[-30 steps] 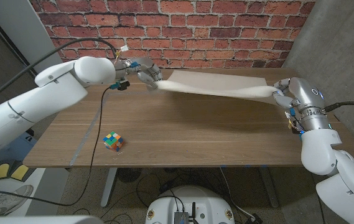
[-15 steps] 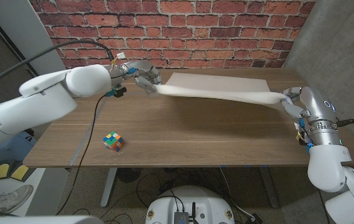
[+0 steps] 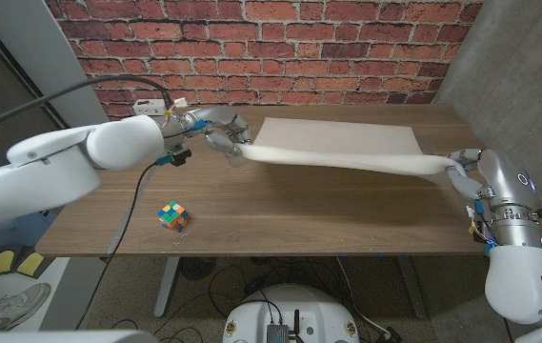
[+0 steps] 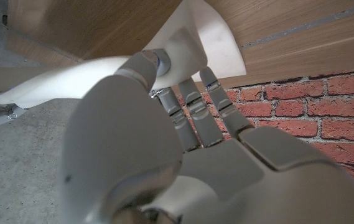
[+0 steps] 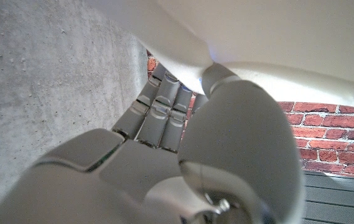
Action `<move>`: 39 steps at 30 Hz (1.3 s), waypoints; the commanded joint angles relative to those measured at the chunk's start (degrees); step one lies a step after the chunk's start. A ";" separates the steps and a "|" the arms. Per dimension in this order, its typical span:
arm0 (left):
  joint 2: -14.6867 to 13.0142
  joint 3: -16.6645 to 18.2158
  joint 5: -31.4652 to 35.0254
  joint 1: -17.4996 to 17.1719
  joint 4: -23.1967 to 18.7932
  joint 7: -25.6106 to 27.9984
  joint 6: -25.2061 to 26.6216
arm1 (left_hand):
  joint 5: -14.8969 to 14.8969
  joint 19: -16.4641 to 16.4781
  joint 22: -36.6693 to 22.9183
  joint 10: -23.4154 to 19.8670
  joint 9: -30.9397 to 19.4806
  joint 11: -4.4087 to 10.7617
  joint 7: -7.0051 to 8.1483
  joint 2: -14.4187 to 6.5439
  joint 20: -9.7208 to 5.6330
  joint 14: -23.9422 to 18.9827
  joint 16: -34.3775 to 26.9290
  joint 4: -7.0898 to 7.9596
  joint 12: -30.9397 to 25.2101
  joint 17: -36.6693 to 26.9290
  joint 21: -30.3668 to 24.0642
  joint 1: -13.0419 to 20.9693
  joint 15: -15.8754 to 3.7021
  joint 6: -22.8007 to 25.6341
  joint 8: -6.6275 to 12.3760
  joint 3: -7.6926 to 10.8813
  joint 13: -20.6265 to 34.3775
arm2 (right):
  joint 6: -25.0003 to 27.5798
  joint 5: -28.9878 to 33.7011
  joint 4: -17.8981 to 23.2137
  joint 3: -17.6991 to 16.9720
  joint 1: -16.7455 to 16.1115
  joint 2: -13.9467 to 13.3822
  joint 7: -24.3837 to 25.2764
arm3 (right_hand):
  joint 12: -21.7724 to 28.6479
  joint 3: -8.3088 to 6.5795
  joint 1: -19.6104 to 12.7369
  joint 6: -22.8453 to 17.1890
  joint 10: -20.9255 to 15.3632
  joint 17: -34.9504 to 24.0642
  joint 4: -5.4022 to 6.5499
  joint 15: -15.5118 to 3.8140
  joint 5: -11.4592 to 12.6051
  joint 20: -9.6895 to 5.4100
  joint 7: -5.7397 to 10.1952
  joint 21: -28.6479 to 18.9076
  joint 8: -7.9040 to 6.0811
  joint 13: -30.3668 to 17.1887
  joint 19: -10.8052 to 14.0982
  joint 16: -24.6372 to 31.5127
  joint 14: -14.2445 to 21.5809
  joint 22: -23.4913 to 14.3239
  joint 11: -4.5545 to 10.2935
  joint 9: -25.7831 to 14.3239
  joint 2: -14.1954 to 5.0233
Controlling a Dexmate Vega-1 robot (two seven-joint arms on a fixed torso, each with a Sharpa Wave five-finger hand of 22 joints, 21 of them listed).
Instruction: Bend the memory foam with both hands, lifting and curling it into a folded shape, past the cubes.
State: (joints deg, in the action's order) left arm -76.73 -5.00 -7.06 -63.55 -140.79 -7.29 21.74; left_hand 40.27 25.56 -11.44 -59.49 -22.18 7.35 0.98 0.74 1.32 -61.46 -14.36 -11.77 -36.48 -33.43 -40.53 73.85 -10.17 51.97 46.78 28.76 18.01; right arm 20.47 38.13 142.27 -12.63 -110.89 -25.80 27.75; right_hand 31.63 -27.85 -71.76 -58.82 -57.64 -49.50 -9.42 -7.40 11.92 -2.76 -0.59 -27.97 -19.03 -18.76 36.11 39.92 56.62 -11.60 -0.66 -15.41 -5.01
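The left arm reached in from the left edge, its white forearm stretched across the table's [image 3: 280, 214] far-left part, and the left hand [image 3: 215, 130] gripped the left end of the foam [image 3: 337, 151]. In the left wrist view that hand [image 4: 183, 118] had its fingers [image 4: 192, 106] laid close together along one face of the sheet [image 4: 208, 43] and the thumb pressed on the other — a pinch on the foam's corner.

The right arm rose from the near-right corner, its forearm upright at the table's right edge, and the right hand [image 3: 468, 169] held the foam's right end. The right wrist view showed the right hand [image 5: 183, 124] with fingers [image 5: 161, 109] side by side under the pale sheet [image 5: 183, 37] and the thumb closed over its rolled edge, so this hand too was pinching the foam.

The foam was cream-white and long, spanning the far half of the table from left hand to right hand. Its near edge was lifted and curled into a thick rounded lip running between the two hands, sagging slightly toward the right, while its far part lay flat toward the brick wall [image 3: 280, 48].

A multicoloured cube [image 3: 172, 216] sat on the near-left part of the table, well apart from the foam and both hands.
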 commanded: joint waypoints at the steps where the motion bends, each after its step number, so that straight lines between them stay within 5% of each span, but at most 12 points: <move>1: 1.61 10.04 1.29 -12.59 -1.00 -2.31 -4.30 | 0.43 -0.22 -0.15 -0.83 -0.34 -0.34 -1.33 -0.30 0.04 -0.84 0.13 2.37 -0.34 -0.25 -0.38 0.53 -0.66 1.85 0.47 2.77 24.12 | -3.85 1.72 2.02 -2.20 -7.43 5.62 3.80 | 0.14 -0.41 0.25 -0.15 -2.04 -0.30 0.01 -4.48 0.09 -0.10 -0.04 -0.46 0.19 -9.43 -0.20 -0.23 0.76 -0.11 -2.09 -0.13 -0.41; 10: 4.41 10.08 2.30 -13.45 -0.32 -6.58 -6.91 | 0.49 -0.36 -0.10 -0.72 -0.45 -0.30 -1.26 -0.31 0.08 -0.87 0.26 2.43 -0.30 -0.57 -0.72 0.48 -0.60 1.44 0.55 2.90 24.10 | -3.83 4.28 5.81 -3.49 -13.10 9.75 2.51 | 0.12 -0.74 0.44 -0.26 -2.04 -0.48 -0.06 -4.38 0.05 -0.16 -0.01 -0.74 0.34 -9.61 -0.36 -0.53 0.85 -0.09 -2.08 0.00 -0.31; 18: 4.74 4.21 0.37 -6.71 1.53 -9.64 -8.68 | 0.63 -0.48 -0.03 -0.65 -0.61 -0.21 -1.46 -0.22 0.11 -0.98 0.48 2.49 -0.34 -0.84 -1.19 0.28 -0.60 1.07 0.71 3.11 24.11 | -1.18 7.61 10.88 -4.22 -16.01 11.36 -4.09 | 0.04 -0.97 0.47 -0.44 -2.03 -0.69 -0.16 -4.35 0.03 -0.20 -0.01 -0.94 0.38 -9.66 -0.45 -0.70 0.87 -0.08 -2.26 0.04 -0.21; 26: 5.60 -5.87 -1.67 6.02 4.85 -14.27 -6.27 | 0.76 -0.51 0.01 -0.69 -0.84 -0.17 -1.33 -0.07 0.23 -1.14 0.61 2.44 -0.33 -1.01 -1.56 0.22 -0.60 1.01 0.97 3.26 24.03 | 2.82 8.87 13.26 -5.67 -11.70 9.82 -14.77 | 0.06 -1.19 0.57 -0.53 -2.00 -0.95 -0.21 -4.31 0.02 -0.23 -0.14 -1.17 0.39 -9.89 -0.56 -0.77 1.08 -0.06 -2.14 -0.05 -0.12; 39: 12.04 -20.86 -0.95 24.95 12.28 -24.50 -1.10 | 1.04 -0.68 0.11 -0.53 -1.16 -0.47 -1.70 -0.04 0.40 -1.25 0.86 2.48 -0.49 -1.40 -2.20 0.02 -0.34 0.74 1.27 3.61 24.23 | 10.44 7.76 13.50 -8.74 -1.53 3.90 -32.71 | 0.02 -1.44 0.64 -0.51 -2.03 -1.51 -0.24 -4.29 0.06 -0.17 -0.16 -1.48 0.38 -10.05 -0.73 -0.83 0.96 -0.04 -2.17 -0.31 -0.14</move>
State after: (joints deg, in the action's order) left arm -69.21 -14.39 -8.38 -53.27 -133.91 -23.90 17.13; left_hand 40.96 25.15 -11.18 -59.55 -22.26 7.17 0.69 0.81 1.73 -61.76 -13.64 -11.99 -36.61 -34.66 -42.39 73.82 -10.46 51.67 47.69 29.00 18.68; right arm 24.99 45.89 154.90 -19.20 -119.45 -17.66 8.95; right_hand 31.44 -28.74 -70.94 -58.95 -57.64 -50.93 -9.49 -7.40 11.75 -2.84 -0.72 -29.06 -18.53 -20.41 35.59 39.26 56.62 -11.45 -0.67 -15.55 -4.44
